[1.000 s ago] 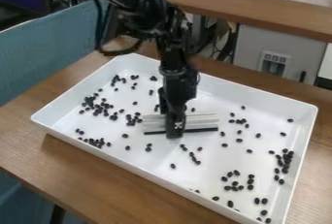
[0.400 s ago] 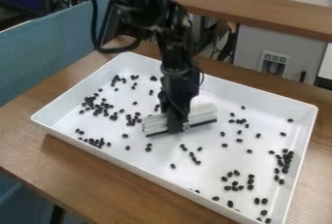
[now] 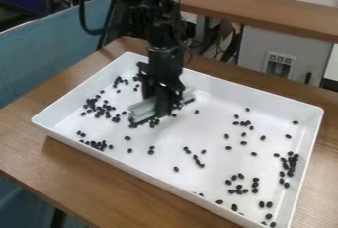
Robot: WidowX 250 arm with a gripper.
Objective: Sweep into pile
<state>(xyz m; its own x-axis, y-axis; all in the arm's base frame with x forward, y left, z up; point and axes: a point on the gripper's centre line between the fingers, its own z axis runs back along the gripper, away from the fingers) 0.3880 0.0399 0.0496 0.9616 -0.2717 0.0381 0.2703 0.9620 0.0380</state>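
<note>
Moved: since the earlier frames, my gripper [image 3: 163, 110] and the sweeper [image 3: 143, 109] have shifted toward the view's left, and the sweeper slants more steeply.
Table: brown wood, running under and around the tray [image 3: 204, 138].
Tray: white, rectangular, raised walls, set at an angle on the table [image 3: 99, 172].
Gripper: hanging down just left of the tray's middle in the view, clamped on the middle of the sweeper.
Sweeper: pale, long, with a dark lower edge, slanting across the tray floor; its ends show on either side of my gripper.
Beans [image 3: 176, 169]: small, black, some beside the sweeper's dark edge, others scattered singly and in loose clusters toward the tray's left and right ends.
</note>
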